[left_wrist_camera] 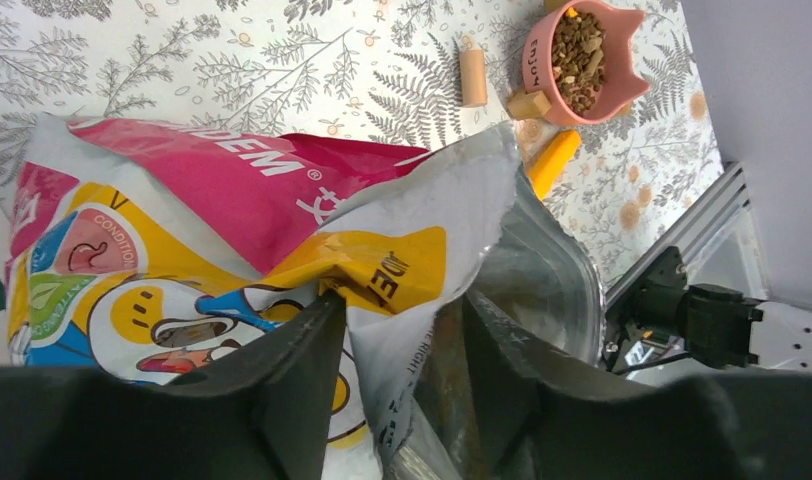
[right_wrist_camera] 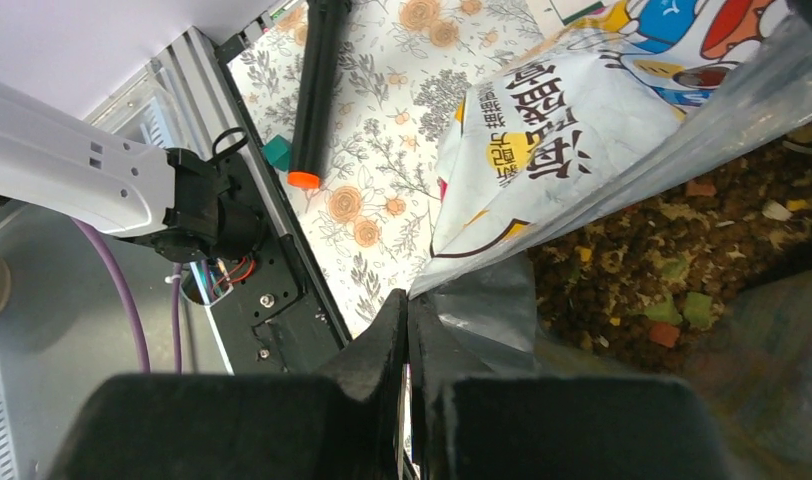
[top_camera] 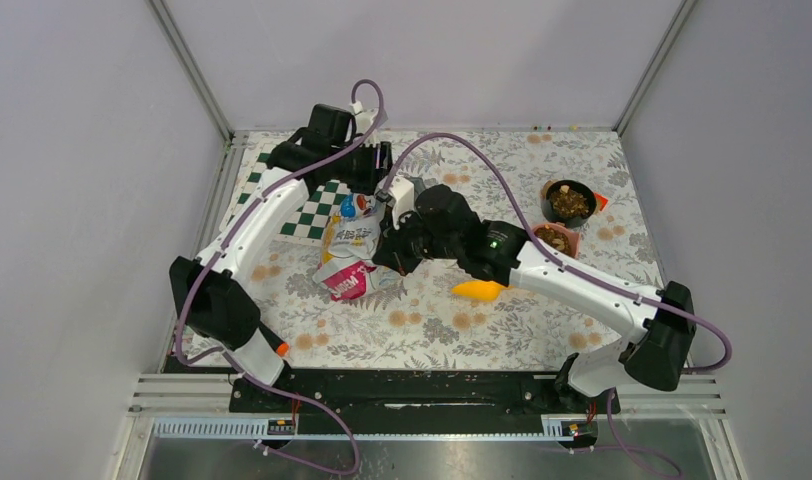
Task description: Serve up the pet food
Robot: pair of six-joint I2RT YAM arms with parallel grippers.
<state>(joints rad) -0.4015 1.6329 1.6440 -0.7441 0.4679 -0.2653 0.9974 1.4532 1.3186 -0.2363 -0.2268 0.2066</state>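
inspection of the serving station, both claws accounted for. my right claw (right_wrist_camera: 407, 300) is clenched on the lip of the bag (top_camera: 347, 262), the silver film pinched flat between its fingers. my left claw (left_wrist_camera: 402, 300) is released: its fingers stand apart on either side of the opposite lip, and the film hangs loose in the gap, not pinched. the bag lies on the floral cloth (top_camera: 432, 330) at mid-table with its mouth gaping. the pet food (right_wrist_camera: 632, 260) is visible inside that mouth, brown kibble with a few coloured bits. a portion also sits in the pink bowl (left_wrist_camera: 535, 62), well apart from the bag toward my right side. the black bowl (top_camera: 547, 195) just beyond it holds something brown that i cannot identify from above. two tan cork-like pieces (left_wrist_camera: 473, 75) and the handle of the yellow scoop (left_wrist_camera: 552, 163) lie near the pink bowl; the cork-like pieces are not part of the serving. finding: the step in hand is managing the bag mouth, with only one side secured. i cannot tell whether the serving is complete. if more is due, the next move calls for a firm left-side hold on the free lip. the bag must then be lifted and carried with the mouth kept high, and tipped only once it is over the bowl. otherwise kibble goes onto the cloth.
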